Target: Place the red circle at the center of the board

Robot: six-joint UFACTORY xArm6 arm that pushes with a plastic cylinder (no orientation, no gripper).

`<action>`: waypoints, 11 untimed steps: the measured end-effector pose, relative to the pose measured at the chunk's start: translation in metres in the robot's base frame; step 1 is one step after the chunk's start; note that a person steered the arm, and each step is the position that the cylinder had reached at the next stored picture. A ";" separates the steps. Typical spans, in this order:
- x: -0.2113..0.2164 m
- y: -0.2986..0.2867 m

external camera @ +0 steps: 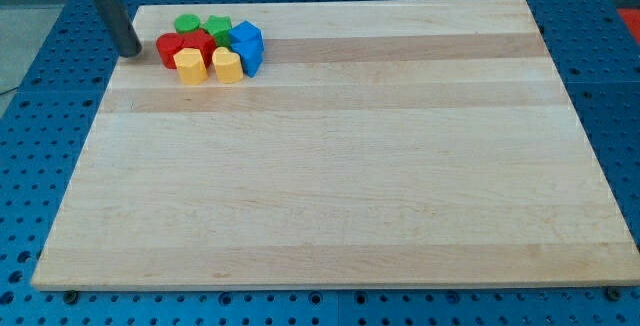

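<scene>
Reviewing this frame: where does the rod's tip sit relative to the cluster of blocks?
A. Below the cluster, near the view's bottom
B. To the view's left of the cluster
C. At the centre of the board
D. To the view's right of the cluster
B: my tip stands just off the view's left of the red circle, at the cluster's left edge, in the board's top-left corner.

Look to the view's top left of the wooden table (340, 166): you see a tight cluster there. Two green blocks (187, 23) (218, 26) sit at its back, two blue blocks (246, 36) (250, 58) on its right, and two yellow blocks (190, 66) (227, 65) in front, side by side.
</scene>
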State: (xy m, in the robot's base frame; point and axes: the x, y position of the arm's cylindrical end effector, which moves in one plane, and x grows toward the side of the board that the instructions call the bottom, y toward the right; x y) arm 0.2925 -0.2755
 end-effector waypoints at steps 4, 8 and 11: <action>0.032 0.124; 0.034 0.200; 0.038 0.219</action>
State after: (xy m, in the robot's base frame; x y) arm 0.3308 -0.0561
